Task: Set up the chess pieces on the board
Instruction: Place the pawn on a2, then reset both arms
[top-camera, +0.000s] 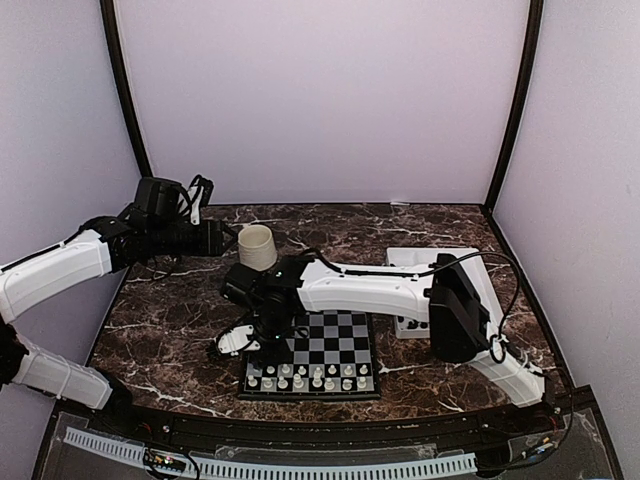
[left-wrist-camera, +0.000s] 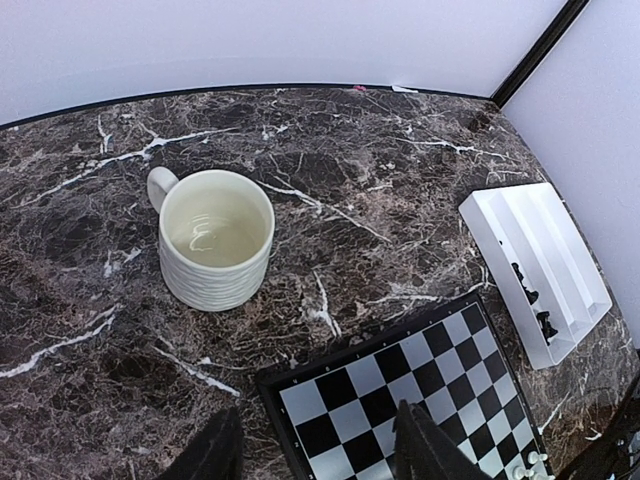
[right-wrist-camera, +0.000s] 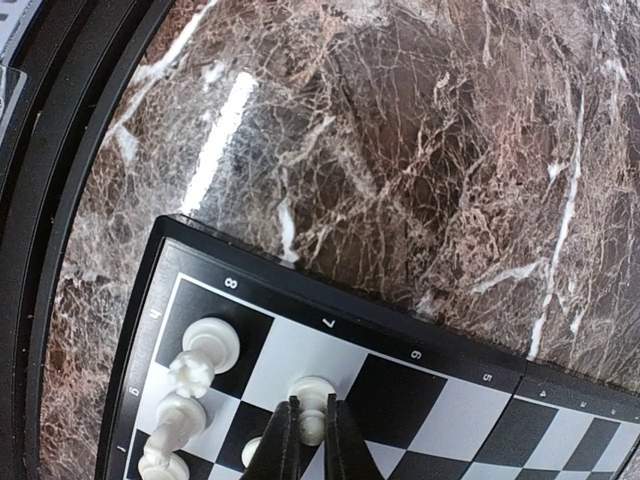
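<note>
The chessboard (top-camera: 335, 335) lies at the near middle of the table, with white chess pieces (top-camera: 310, 378) in its two near rows. My right gripper (right-wrist-camera: 310, 403) is shut on a white pawn (right-wrist-camera: 314, 392) over the light square by the rim's "7", at the board's near left corner (top-camera: 268, 345). I cannot tell if its base touches the square. More white pieces (right-wrist-camera: 200, 350) stand beside it. My left gripper (left-wrist-camera: 315, 440) is open and empty, above the board's corner (left-wrist-camera: 400, 400) near the cup. Black pieces (left-wrist-camera: 530, 295) lie in the white tray.
A cream ribbed cup (left-wrist-camera: 215, 240) stands on the marble behind the board's far left corner. The white compartmented tray (left-wrist-camera: 535, 250) lies to the right of the board, partly hidden by my right arm in the top view (top-camera: 470, 262). Walls enclose the table.
</note>
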